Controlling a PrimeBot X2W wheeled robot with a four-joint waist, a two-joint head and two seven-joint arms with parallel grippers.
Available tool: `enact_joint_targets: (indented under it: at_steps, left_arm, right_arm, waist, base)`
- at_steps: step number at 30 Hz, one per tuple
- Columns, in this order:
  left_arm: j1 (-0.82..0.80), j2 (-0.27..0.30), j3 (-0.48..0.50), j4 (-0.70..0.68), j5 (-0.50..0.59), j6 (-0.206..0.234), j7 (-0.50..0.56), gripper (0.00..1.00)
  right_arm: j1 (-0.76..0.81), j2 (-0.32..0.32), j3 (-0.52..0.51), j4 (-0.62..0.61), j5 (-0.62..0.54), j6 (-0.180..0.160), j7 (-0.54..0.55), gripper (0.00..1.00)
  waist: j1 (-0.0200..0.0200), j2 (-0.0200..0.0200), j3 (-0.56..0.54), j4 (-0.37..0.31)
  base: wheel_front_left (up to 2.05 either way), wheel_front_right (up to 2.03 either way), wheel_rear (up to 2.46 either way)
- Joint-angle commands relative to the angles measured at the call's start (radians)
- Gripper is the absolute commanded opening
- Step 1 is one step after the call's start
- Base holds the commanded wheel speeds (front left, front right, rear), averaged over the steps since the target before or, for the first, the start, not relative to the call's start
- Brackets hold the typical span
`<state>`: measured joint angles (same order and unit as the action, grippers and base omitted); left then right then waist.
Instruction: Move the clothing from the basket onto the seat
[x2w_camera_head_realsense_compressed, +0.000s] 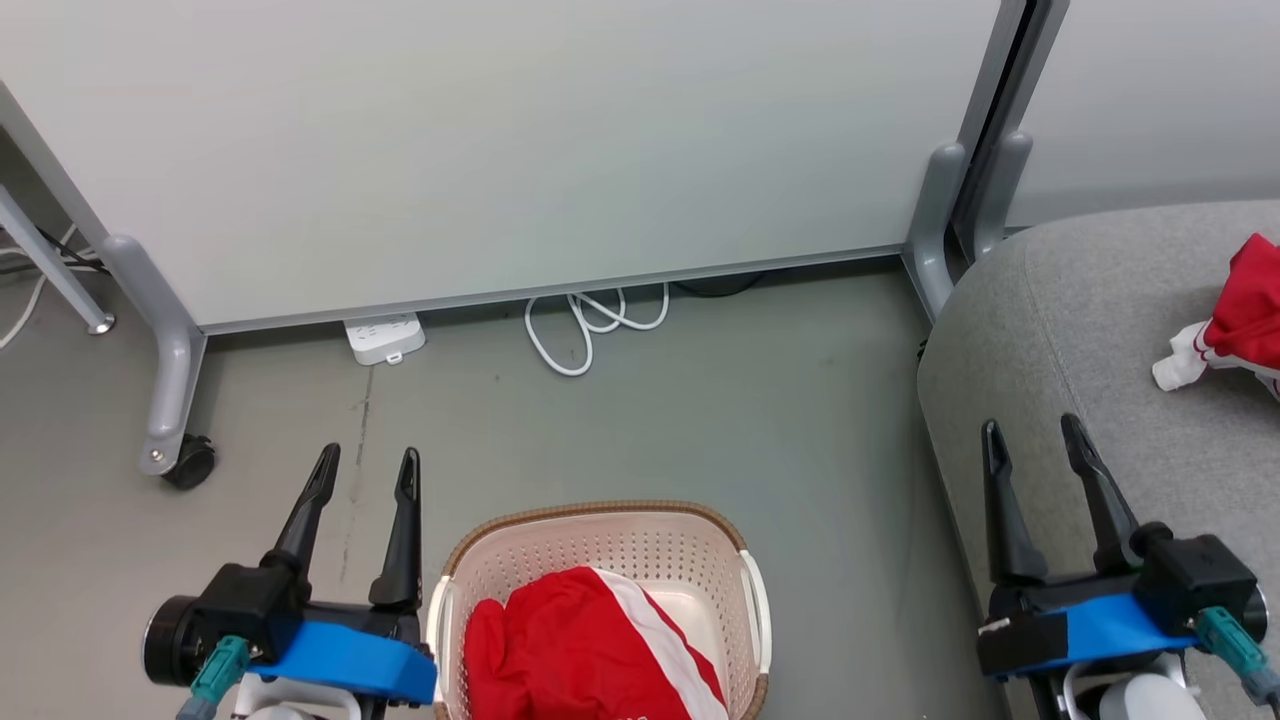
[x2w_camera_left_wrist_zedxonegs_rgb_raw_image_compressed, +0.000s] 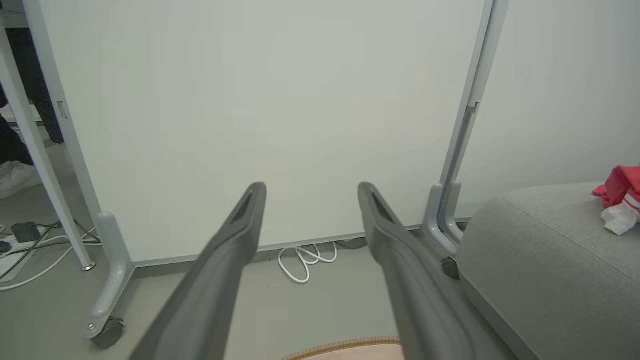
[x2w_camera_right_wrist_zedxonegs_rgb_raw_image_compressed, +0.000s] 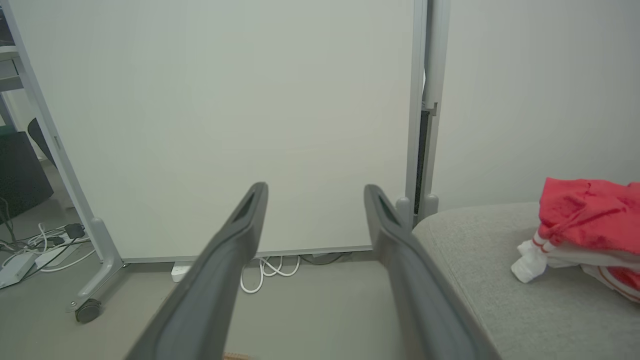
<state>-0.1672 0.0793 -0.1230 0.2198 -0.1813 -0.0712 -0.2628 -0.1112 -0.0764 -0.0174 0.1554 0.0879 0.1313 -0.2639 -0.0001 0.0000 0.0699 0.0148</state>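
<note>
1. Red fabric fills much of the visible basket (x2w_camera_head_realsense_compressed: 600, 512): a red garment (x2w_camera_head_realsense_compressed: 570, 650) lies crumpled inside it, soft and bright, with a broad white stripe running diagonally down its right side.
2. We see the basket as cream-white perforated plastic with a brown woven-look rim and white side handles. It stands on the grey floor (x2w_camera_head_realsense_compressed: 800, 430) at the bottom edge of the head view.
3. A second garment (x2w_camera_head_realsense_compressed: 1245, 300), equally bright red, lies bunched on the seat (x2w_camera_head_realsense_compressed: 1080, 330) at the far right. White trim with thin red stripes pokes out at its left end, clearest in the right wrist view.
4. The seat is grey fabric upholstery with rounded edges and a stitched seam, to the right of the basket and apart from it.
5. Our left gripper (x2w_camera_head_realsense_compressed: 368, 455) hovers just left of the basket, fingers spread wide and holding nothing.
6. Our right gripper (x2w_camera_head_realsense_compressed: 1030, 425) hangs over the seat's near left edge, fingers likewise apart and empty, well short of the second garment.
7. Behind, we see a white partition panel (x2w_camera_head_realsense_compressed: 500, 150) on grey legs, with a coiled white cable (x2w_camera_head_realsense_compressed: 597, 325) and a power strip (x2w_camera_head_realsense_compressed: 384, 338) at its foot.
</note>
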Motion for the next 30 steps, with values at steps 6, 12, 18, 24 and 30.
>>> enact_joint_targets:
  at_steps: [6, 12, 18, 24, 30]
  left_arm:
    - [0.048, -0.014, 0.036, 0.006, 0.023, -0.018, -0.003, 1.00]
    - [0.070, -0.020, 0.054, 0.012, 0.036, -0.028, -0.003, 1.00]
    - [0.080, -0.024, 0.067, 0.017, 0.045, -0.036, -0.003, 1.00]
    - [0.081, -0.027, 0.074, 0.019, 0.051, -0.038, -0.003, 1.00]
    - [0.074, -0.028, 0.075, 0.024, 0.054, -0.043, -0.003, 1.00]
  right_arm:
    - [0.063, 0.015, -0.013, 0.012, 0.012, -0.001, -0.001, 1.00]
    - [0.089, 0.021, -0.015, 0.020, 0.014, -0.001, -0.001, 1.00]
    - [0.098, 0.024, -0.017, 0.025, 0.018, -0.001, -0.001, 1.00]
    - [0.097, 0.026, -0.018, 0.029, 0.019, -0.001, -0.001, 1.00]
    - [0.091, 0.026, -0.019, 0.030, 0.020, -0.001, -0.001, 1.00]
  waist:
    - [0.0001, 0.0000, -0.033, 0.009]
    - [0.0001, 0.0000, -0.054, 0.015]
    - [0.0001, 0.0000, -0.065, 0.017]
    - [0.0001, 0.0000, -0.070, 0.017]
    - [0.0001, 0.0000, -0.065, 0.015]
  base:
    - [0.00, 0.00, 0.00]
    - [0.00, 0.00, 0.00]
    - [0.00, 0.00, 0.00]
    - [0.00, 0.00, 0.00]
    - [0.00, 0.00, 0.00]
